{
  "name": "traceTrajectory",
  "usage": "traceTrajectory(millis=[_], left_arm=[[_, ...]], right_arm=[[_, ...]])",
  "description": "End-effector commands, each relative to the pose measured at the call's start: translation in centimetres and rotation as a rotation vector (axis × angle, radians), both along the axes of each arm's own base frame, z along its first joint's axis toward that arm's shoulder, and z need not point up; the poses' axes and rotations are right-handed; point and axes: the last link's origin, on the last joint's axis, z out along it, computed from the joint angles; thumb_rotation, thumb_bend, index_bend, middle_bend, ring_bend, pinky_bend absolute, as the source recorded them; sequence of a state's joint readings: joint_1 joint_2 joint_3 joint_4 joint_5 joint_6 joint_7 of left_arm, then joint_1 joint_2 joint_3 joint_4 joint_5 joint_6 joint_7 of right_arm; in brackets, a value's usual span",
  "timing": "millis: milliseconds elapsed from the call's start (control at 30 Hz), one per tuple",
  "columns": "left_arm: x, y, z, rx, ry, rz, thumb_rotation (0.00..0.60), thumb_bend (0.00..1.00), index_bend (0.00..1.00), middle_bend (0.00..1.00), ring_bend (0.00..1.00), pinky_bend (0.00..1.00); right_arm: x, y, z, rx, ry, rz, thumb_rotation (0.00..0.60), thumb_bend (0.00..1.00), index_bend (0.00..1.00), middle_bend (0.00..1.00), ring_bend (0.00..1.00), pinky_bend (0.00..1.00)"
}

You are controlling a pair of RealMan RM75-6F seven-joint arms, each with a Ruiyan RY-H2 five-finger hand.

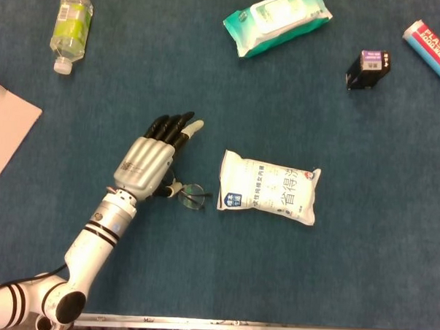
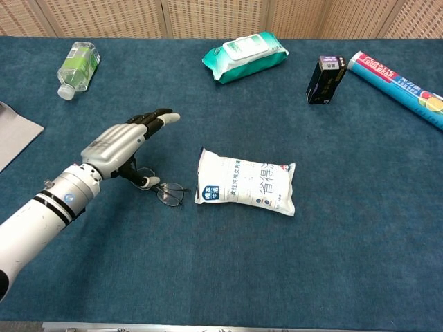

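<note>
My left hand [image 1: 151, 160] hovers low over the blue table with its fingers stretched out and apart, holding nothing. A pair of thin-framed glasses [image 1: 192, 195] lies just to its right, partly under the hand. The thumb tip sits at the glasses' [image 2: 167, 191] near lens; whether it touches I cannot tell. In the chest view the left hand [image 2: 122, 144] points toward the back right. A white bag of disposable underwear lies flat right of the glasses. My right hand is in neither view.
A green-labelled bottle [image 1: 70, 23] lies at the far left, with a wet-wipes pack [image 1: 277, 18] at the back centre. Further right are a black box [image 1: 369, 68] and a blue plastic-wrap roll [image 1: 433, 44]. A pale sheet [image 1: 6, 126] lies at the left edge.
</note>
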State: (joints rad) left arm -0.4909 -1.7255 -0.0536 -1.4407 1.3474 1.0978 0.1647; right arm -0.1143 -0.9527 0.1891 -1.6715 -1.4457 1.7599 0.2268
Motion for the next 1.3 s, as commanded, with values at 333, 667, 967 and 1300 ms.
traceTrajectory(millis=[333, 667, 967, 1300], left_arm=[[0.0, -0.2, -0.7, -0.015, 0.01, 0.001, 0.6, 0.17, 0.0, 0.0, 0.0, 0.0], [0.1, -0.7, 2.1, 0.055, -0.027, -0.033, 0.6, 0.17, 0.0, 0.0, 0.0, 0.0], [-1.6, -1.9, 9.6, 0.198, -0.044, -0.074, 0.6, 0.17, 0.0, 0.0, 0.0, 0.0], [-6.8, -3.2, 18.2, 0.304, -0.001, 0.028, 0.6, 0.17, 0.0, 0.0, 0.0, 0.0]], right_arm=[[0.0, 0.0, 0.1, -0.002, -0.002, 0.001, 0.6, 0.29, 0.6, 0.39, 0.26, 0.29], [-0.1, 0.0, 0.1, -0.003, -0.002, -0.001, 0.6, 0.29, 0.6, 0.39, 0.26, 0.29], [0.0, -0.3, -0.5, 0.017, 0.011, -0.007, 0.6, 0.29, 0.6, 0.39, 0.26, 0.29], [-0.1, -1.1, -1.9, 0.068, 0.039, -0.031, 0.6, 0.29, 0.6, 0.39, 0.26, 0.29]])
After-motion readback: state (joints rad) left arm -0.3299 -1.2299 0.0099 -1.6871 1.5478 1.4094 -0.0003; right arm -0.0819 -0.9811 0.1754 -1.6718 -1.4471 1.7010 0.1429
